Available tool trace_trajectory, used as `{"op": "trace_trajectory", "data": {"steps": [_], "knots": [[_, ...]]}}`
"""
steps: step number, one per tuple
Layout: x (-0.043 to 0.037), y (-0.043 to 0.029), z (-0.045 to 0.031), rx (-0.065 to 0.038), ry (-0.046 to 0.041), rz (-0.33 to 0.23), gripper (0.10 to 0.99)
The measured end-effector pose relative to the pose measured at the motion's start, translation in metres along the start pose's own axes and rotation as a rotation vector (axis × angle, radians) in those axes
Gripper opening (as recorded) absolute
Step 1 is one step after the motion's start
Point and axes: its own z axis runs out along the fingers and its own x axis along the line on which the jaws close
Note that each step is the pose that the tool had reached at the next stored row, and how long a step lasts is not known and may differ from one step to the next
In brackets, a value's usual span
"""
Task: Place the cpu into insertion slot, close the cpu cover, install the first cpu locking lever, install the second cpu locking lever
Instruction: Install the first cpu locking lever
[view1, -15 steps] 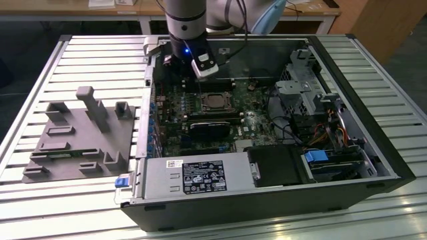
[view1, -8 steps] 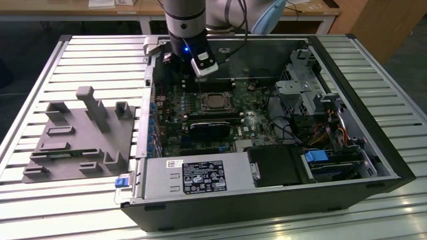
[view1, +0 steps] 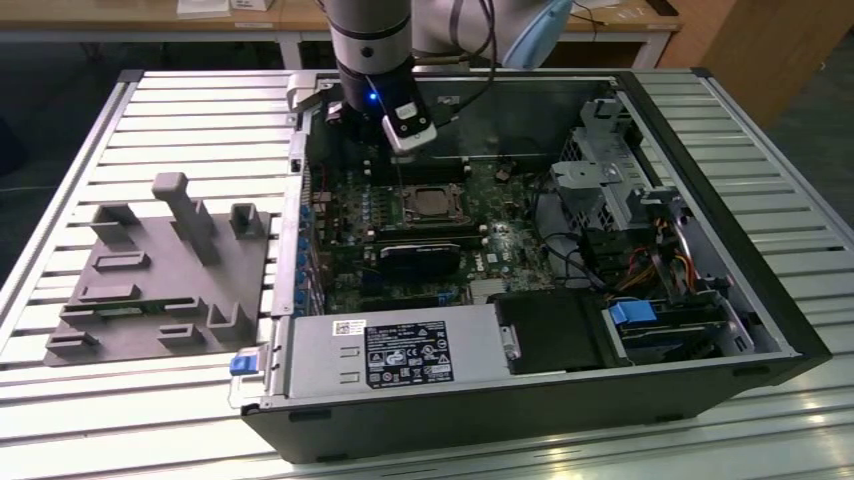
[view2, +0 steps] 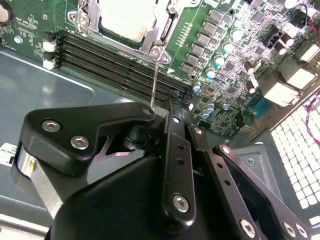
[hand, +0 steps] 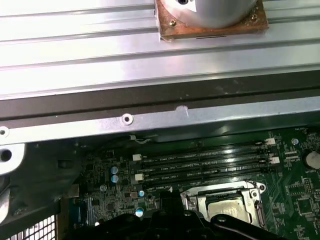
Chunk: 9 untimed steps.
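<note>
On the exterior view's left, a grey fixture block (view1: 154, 270) sits on the slatted table (view1: 747, 120), just beside the open computer case (view1: 534, 420). My arm (view1: 367, 40) drops into the left half of the case, over the green motherboard (view1: 514, 245).

In the second wrist view my gripper (view2: 159, 114) is clamped tight, its fingertips pinched together beside the free end of a thin wire locking lever (view2: 154, 80). The lever stands nearly upright from a corner of the insertion slot (view2: 82, 15). The cpu (view2: 127, 20) lies seated in that slot, silvery top up, and the cpu cover (view2: 161, 30) lies flat around it. The long black memory slots (view2: 115, 60) run just beside the socket.

In the exterior view a black heatsink (view1: 420, 258) sits on the near side of those slots, with the power supply (view1: 387, 355) along the near wall. On the exterior view's right stands the drive cage (view1: 601, 175).
</note>
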Motion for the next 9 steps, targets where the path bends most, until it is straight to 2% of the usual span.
{"op": "trace_trajectory", "data": {"steps": [5, 9], "knots": [[-0.0047, 0.0006, 0.0003, 0.0, 0.0001, 0.0, 0.102], [-0.0122, 0.0015, 0.0008, 0.0, 0.0014, 0.0, 0.102]]}}
